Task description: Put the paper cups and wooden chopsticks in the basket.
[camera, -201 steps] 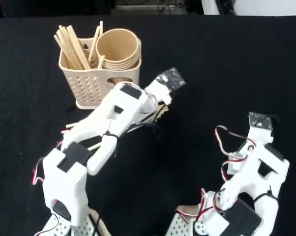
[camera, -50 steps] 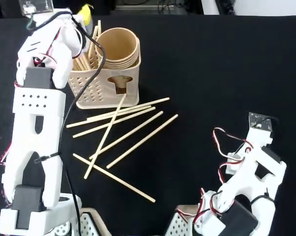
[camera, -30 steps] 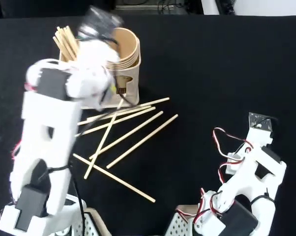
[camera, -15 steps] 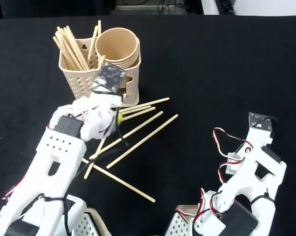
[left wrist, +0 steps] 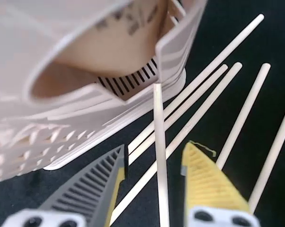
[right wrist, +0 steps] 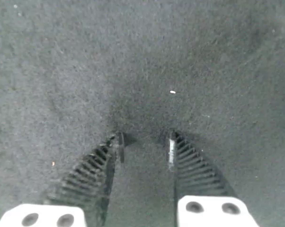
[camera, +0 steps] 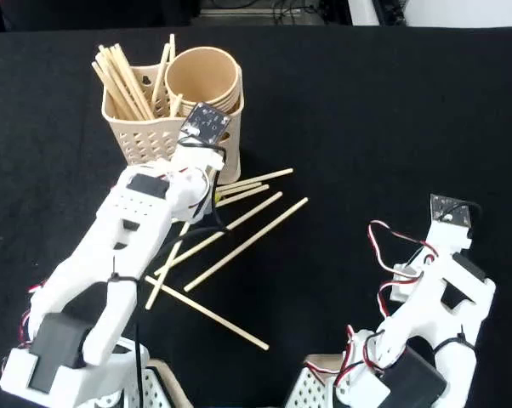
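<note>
The beige basket (camera: 158,144) stands at the back left, holding stacked paper cups (camera: 203,78) and a bundle of wooden chopsticks (camera: 124,78). Several loose chopsticks (camera: 243,240) lie fanned on the black cloth in front of it. My left gripper (camera: 212,185) is low at the basket's front base. In the left wrist view it (left wrist: 154,158) is open, and one chopstick (left wrist: 159,156), its end against the basket (left wrist: 85,111), runs between the fingers. My right gripper (right wrist: 145,142) is open over bare cloth at the front right.
The right arm (camera: 439,289) is folded at the front right, well away from the chopsticks. One long chopstick (camera: 207,312) lies nearest the front edge. The cloth (camera: 384,110) to the right of the basket is bare.
The left arm has swung from above the basket to the loose chopsticks in front of it. The right arm has stayed still.
</note>
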Robot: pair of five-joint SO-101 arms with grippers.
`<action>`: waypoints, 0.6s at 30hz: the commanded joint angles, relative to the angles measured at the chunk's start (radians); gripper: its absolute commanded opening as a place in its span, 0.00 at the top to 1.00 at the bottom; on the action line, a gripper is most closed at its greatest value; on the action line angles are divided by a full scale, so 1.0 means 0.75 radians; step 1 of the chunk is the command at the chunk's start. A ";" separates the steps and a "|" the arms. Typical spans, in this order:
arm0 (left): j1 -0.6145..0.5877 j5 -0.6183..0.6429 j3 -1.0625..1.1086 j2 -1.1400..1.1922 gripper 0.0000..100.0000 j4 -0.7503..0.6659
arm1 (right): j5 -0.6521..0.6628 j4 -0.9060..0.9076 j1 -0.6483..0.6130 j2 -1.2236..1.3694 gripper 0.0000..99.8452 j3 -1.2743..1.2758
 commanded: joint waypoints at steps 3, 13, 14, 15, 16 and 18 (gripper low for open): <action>-0.015 -0.043 -0.085 0.012 0.83 -0.057 | -0.002 -0.012 -0.039 -0.003 0.85 0.009; -0.011 -0.047 -0.071 0.016 0.83 -0.065 | -0.002 -0.012 -0.039 -0.003 0.85 0.009; -0.011 -0.047 -0.069 0.016 0.83 -0.063 | -0.002 -0.012 -0.039 -0.003 0.85 0.009; -0.011 -0.043 -0.064 0.016 0.83 -0.063 | -0.002 -0.012 -0.039 -0.003 0.85 0.009; -0.009 -0.043 -0.046 0.016 0.84 -0.072 | -0.002 -0.012 -0.039 -0.003 0.85 0.009; 0.001 -0.027 -0.017 0.016 0.84 -0.076 | -0.002 -0.012 -0.039 -0.003 0.85 0.009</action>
